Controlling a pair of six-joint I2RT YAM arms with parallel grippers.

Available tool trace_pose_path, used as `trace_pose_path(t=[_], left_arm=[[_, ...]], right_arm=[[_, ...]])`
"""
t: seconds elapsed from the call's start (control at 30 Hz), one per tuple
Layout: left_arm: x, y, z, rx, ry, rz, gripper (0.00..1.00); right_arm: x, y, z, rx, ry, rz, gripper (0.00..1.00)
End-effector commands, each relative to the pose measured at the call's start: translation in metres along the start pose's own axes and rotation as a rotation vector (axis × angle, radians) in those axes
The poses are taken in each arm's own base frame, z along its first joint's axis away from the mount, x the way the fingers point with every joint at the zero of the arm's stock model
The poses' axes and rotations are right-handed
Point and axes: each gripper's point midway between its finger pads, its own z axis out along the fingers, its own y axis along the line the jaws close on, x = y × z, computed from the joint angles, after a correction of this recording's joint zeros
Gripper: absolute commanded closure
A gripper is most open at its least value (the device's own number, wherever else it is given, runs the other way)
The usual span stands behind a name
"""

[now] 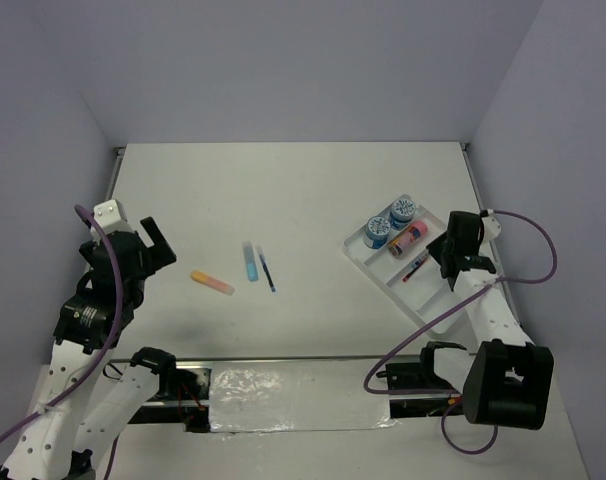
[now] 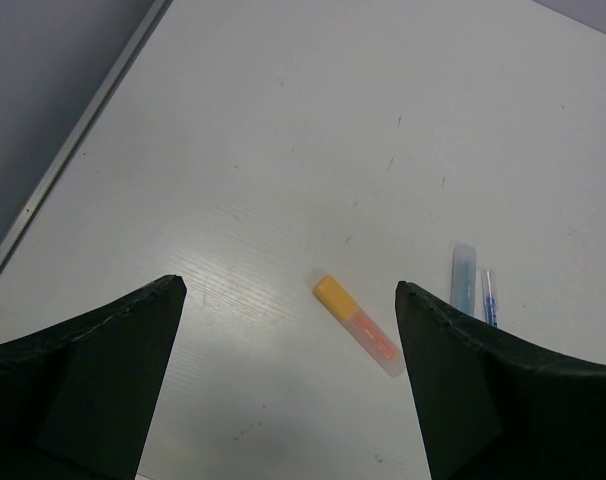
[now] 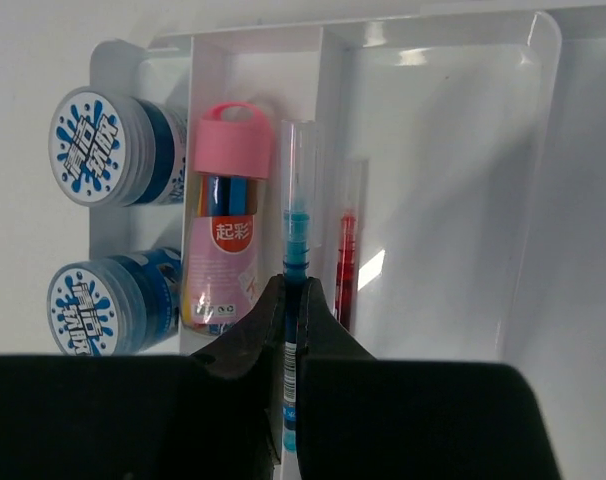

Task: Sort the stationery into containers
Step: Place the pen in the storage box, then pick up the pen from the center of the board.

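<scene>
Right claw (image 3: 291, 300) clamped on a thin blue pen (image 3: 296, 230) over the white tray (image 3: 433, 150).
The pen juts forward from its tips, beside the red pen (image 3: 345, 260); left claw (image 2: 289, 285) gapes wide.

L hand (image 2: 291, 288) spread wide, arm bent; R hand (image 3: 293, 290) tight on blue pen (image 3: 296, 235).

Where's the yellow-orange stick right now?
In the top view, the yellow-orange stick lies on the table left of centre, just left of the light-blue stick and not touching it.
</scene>
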Motion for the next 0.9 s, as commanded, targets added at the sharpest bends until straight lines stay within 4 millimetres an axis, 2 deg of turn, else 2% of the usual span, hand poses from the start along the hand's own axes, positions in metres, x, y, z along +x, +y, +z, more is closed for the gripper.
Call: trace_pose_path(t=[0.0,0.1,0.13,0.17,0.2,0.27,0.37,0.4,0.47,0.5,0.53,0.57,0.6,0.63,0.67,0.7,0.73,0.77,0.8,0.83,0.87], left_arm=[[-0.009,-0.006,0.001,0.026,-0.036,0.004,0.01],[-0.009,-0.006,0.000,0.031,-0.036,0.004,0.01],[-0.008,-0.006,0.001,0.031,-0.035,0.005,0.01],[-0.008,-0.007,0.001,0.032,-0.033,0.006,0.01],[-0.008,-0.007,0.001,0.034,-0.034,0.007,0.01],[-0.008,-0.007,0.002,0.032,-0.030,0.009,0.01],[-0.008,-0.008,0.002,0.033,-0.029,0.011,0.01],[-0.008,-0.008,0.002,0.033,-0.030,0.010,0.01],[-0.008,-0.007,0.003,0.029,-0.027,0.011,0.01],[-0.008,-0.006,0.002,0.023,-0.029,0.010,0.01],[-0.009,-0.006,0.002,0.019,-0.032,0.005,0.01],[-0.010,-0.003,0.001,0.004,-0.037,-0.004,0.01],[-0.009,-0.001,0.002,-0.009,-0.035,-0.007,0.01],[-0.009,0.002,0.002,-0.023,-0.035,-0.010,0.01],[-0.010,0.004,0.001,-0.035,-0.038,-0.015,0.01],[-0.010,0.008,0.001,-0.061,-0.041,-0.021,0.01],[-0.010,0.010,0.001,-0.073,-0.040,-0.023,0.01],[-0.010,0.013,0.001,-0.086,-0.042,-0.028,0.01],[-0.010,0.014,0.001,-0.097,-0.043,-0.030,0.01],[-0.010,0.014,0.001,-0.094,-0.043,-0.029,0.01],[-0.009,0.013,0.002,-0.091,-0.039,-0.025,0.01]], right_arm=[[0.001,-0.002,0.004,-0.013,-0.011,-0.010,0.96],[0.008,-0.010,0.005,0.001,-0.011,-0.007,0.91],[0.009,-0.009,0.005,-0.008,-0.010,-0.012,0.72],[0.010,-0.010,0.005,-0.008,-0.008,-0.014,0.58],[0.011,-0.011,0.005,-0.003,-0.007,-0.017,0.33],[0.009,-0.012,0.003,0.006,-0.005,-0.018,0.28],[0.001,0.000,-0.009,-0.051,-0.027,-0.016,0.26],[0.002,0.019,-0.015,-0.155,-0.022,-0.028,0.26],[0.019,0.071,-0.043,-0.396,-0.006,-0.124,0.28],[0.029,0.111,-0.067,-0.569,0.000,-0.195,0.30],[0.068,0.145,-0.099,-0.718,0.054,-0.352,0.31],[0.074,0.166,-0.111,-0.726,0.052,-0.423,0.32],[0.089,0.178,-0.121,-0.735,0.075,-0.507,0.33],[0.125,0.192,-0.142,-0.780,0.125,-0.642,0.36],[0.141,0.214,-0.141,-0.752,0.157,-0.714,0.39],[0.154,0.211,-0.136,-0.674,0.179,-0.785,0.41],[0.197,0.210,-0.127,-0.627,0.251,-0.889,0.46],[0.201,0.233,-0.135,-0.638,0.246,-0.897,0.47],[0.215,0.233,-0.134,-0.609,0.274,-0.940,0.47],[0.249,0.230,-0.127,-0.575,0.315,-1.012,0.48],[0.254,0.250,-0.134,-0.593,0.304,-1.012,0.49]])
